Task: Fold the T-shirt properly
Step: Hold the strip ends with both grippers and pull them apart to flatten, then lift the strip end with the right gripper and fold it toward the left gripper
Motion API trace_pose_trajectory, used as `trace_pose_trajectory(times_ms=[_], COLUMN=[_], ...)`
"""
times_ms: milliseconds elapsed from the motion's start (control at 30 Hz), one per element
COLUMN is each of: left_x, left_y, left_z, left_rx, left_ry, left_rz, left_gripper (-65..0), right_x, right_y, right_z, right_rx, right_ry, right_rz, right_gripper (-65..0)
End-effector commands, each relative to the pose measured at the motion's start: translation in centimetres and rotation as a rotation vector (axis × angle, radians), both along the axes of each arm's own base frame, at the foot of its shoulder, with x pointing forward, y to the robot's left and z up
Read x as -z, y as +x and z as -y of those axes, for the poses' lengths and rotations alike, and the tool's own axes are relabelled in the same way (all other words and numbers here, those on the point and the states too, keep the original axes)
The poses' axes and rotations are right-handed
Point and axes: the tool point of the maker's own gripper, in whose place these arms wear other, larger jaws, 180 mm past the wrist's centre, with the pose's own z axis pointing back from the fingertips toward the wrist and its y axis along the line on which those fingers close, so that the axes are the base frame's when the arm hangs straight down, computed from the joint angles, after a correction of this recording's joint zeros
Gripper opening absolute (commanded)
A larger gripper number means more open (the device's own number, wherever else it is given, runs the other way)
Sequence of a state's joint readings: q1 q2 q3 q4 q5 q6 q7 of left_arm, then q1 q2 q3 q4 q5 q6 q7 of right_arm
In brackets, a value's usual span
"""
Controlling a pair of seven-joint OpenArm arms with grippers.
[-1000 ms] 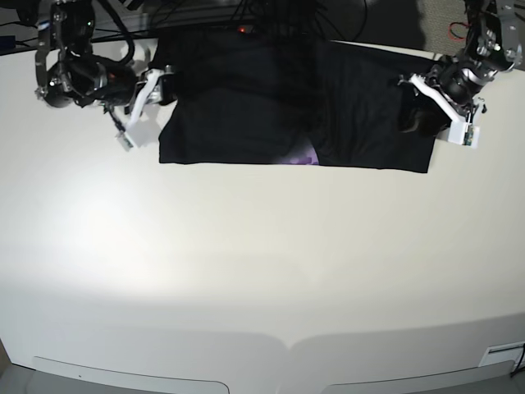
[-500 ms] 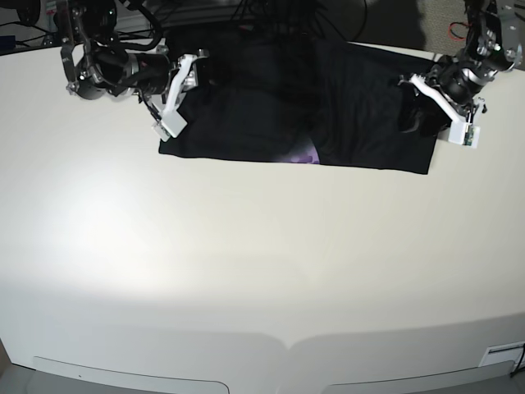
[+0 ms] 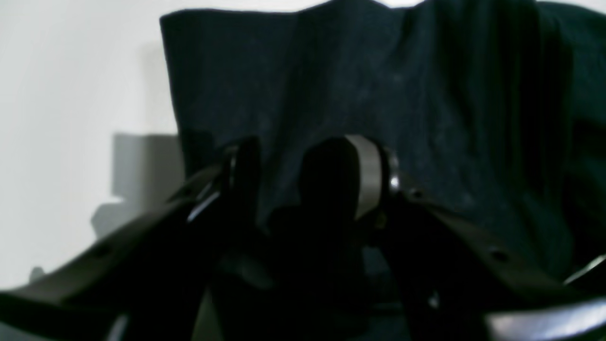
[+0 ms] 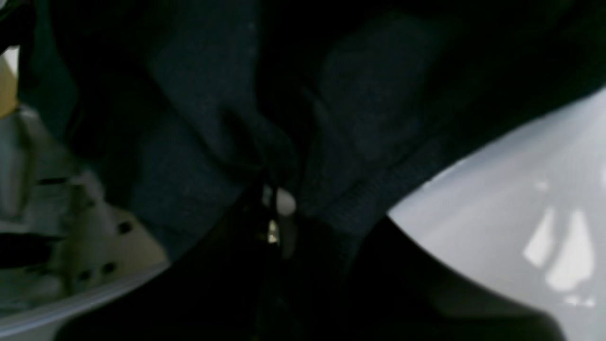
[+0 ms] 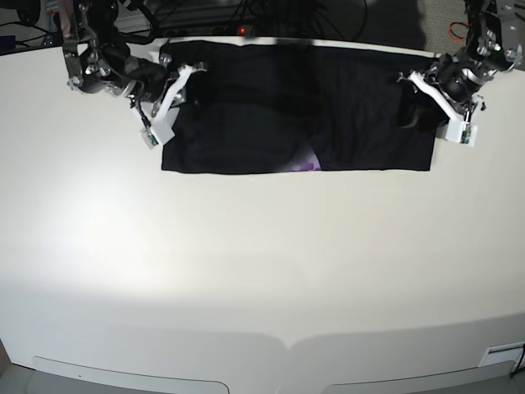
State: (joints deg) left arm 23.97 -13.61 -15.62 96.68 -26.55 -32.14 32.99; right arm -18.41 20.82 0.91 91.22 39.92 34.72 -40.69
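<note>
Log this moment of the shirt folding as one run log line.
T-shirt: flat on table | right end effector: shut on T-shirt edge | left end effector: open, over T-shirt

Right gripper (image 5: 168,98): shifted a short way over the shirt's end, staying at about the same height above the table; its jaws went from spread wide to pinched on a fold of cloth (image 4: 284,161).
T-shirt (image 5: 328,107): its end under the right gripper was drawn toward the near side and squared; the near edge, slanted half a second earlier, became a straight line along the table (image 5: 262,263); the far edge pulled into a straight line as well.
Purple print (image 5: 305,164): the exposed patch at the near edge shrank and shifted slightly.
</note>
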Motion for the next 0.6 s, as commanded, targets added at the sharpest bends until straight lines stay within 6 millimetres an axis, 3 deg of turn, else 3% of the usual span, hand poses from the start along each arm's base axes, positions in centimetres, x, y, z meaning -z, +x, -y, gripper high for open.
trace_pose_trajectory(times_ms=[0, 167, 400, 500, 567], left_x=[-0.9, -0.9, -0.6, -0.6, -0.6], left_y=[0.6, 0.6, 0.4, 0.4, 0.4], left_z=[-0.1, -0.1, -0.1, -0.1, -0.1], left_rx=[0.005, 0.007, 0.007, 0.008, 0.007], left_ry=[-0.001, 0.002, 0.001, 0.000, -0.001], left_rz=[0.040, 0.039, 0.027, 0.026, 0.027], left_gripper=[-38.0, -38.0, -38.0, -38.0, -38.0], right_x=[-0.3, -0.2, -2.6, -3.5, -4.3], right_y=[0.5, 1.2, 3.8, 3.9, 4.0], right_z=[0.7, 3.2, 9.7, 10.6, 10.2], right_rx=[-0.001, 0.032, 0.184, 0.177, 0.163], right_ry=[-0.030, -0.107, -0.181, -0.190, -0.179], right_rz=[0.024, 0.043, 0.131, 0.145, 0.149], right_gripper=[-65.0, -65.0, -65.0, -65.0, -65.0])
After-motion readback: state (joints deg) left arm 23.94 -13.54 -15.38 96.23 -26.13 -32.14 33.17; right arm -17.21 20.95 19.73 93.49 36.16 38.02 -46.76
